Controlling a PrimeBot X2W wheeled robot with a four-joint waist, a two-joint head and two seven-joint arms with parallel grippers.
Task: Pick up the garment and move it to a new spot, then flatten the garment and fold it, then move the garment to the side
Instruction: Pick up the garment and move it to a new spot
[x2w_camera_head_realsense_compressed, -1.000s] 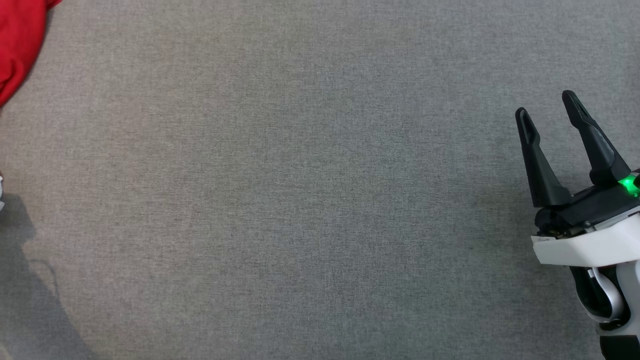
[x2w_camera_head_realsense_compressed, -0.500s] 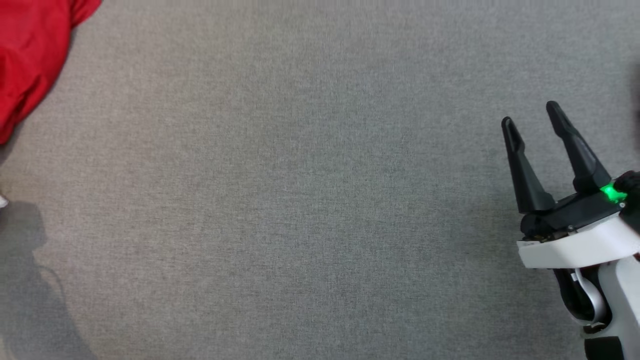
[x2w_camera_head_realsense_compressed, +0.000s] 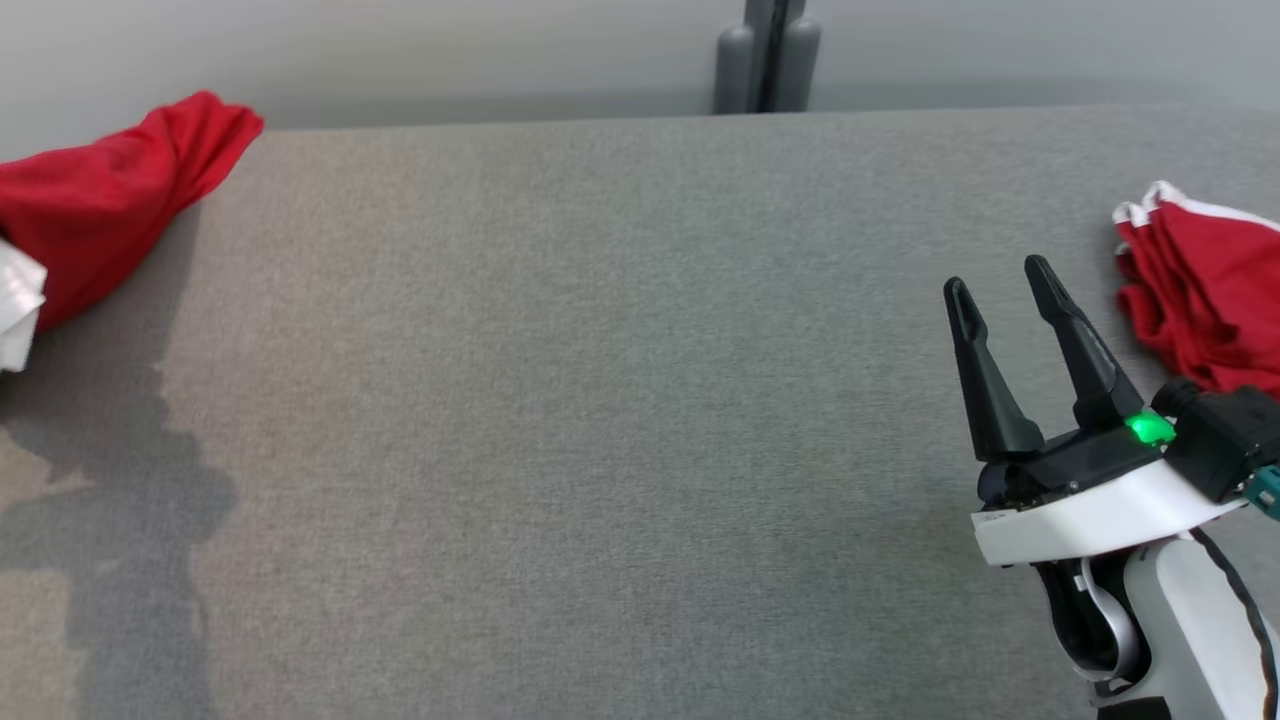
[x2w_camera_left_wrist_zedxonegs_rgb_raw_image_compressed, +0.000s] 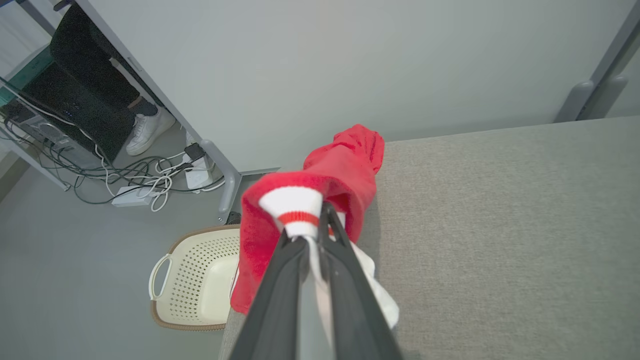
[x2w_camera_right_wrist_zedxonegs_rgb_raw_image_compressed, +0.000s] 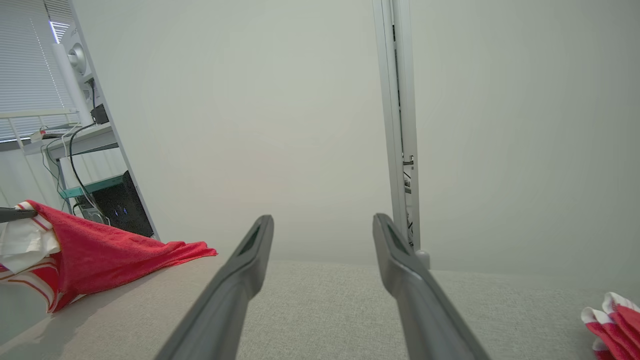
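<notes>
The garment (x2w_camera_left_wrist_zedxonegs_rgb_raw_image_compressed: 345, 165) is red with white trim. It hangs bunched over the grey table's (x2w_camera_head_realsense_compressed: 600, 400) left edge, and its far end trails on the tabletop. My left gripper (x2w_camera_left_wrist_zedxonegs_rgb_raw_image_compressed: 307, 227) is shut on its white-and-red striped hem, holding it up. The same garment (x2w_camera_head_realsense_compressed: 110, 200) lies at the upper left of the head view and at the left of the right wrist view (x2w_camera_right_wrist_zedxonegs_rgb_raw_image_compressed: 100, 250). My right gripper (x2w_camera_head_realsense_compressed: 998, 278) hovers open over the table's right side, with nothing between its fingers (x2w_camera_right_wrist_zedxonegs_rgb_raw_image_compressed: 250, 260).
A second red garment with white trim (x2w_camera_head_realsense_compressed: 1210, 290) lies folded at the table's right end, just beyond my right gripper. A cream laundry basket (x2w_camera_left_wrist_zedxonegs_rgb_raw_image_compressed: 195, 280) stands on the floor below the left edge. Cables and a person's white shoe (x2w_camera_left_wrist_zedxonegs_rgb_raw_image_compressed: 147, 132) are further off. A grey post (x2w_camera_head_realsense_compressed: 765, 55) rises behind the table.
The head camera has tilted up, so the table's far edge and the folded garment at the right have come into view. The red garment at the left now stands raised and bunched.
</notes>
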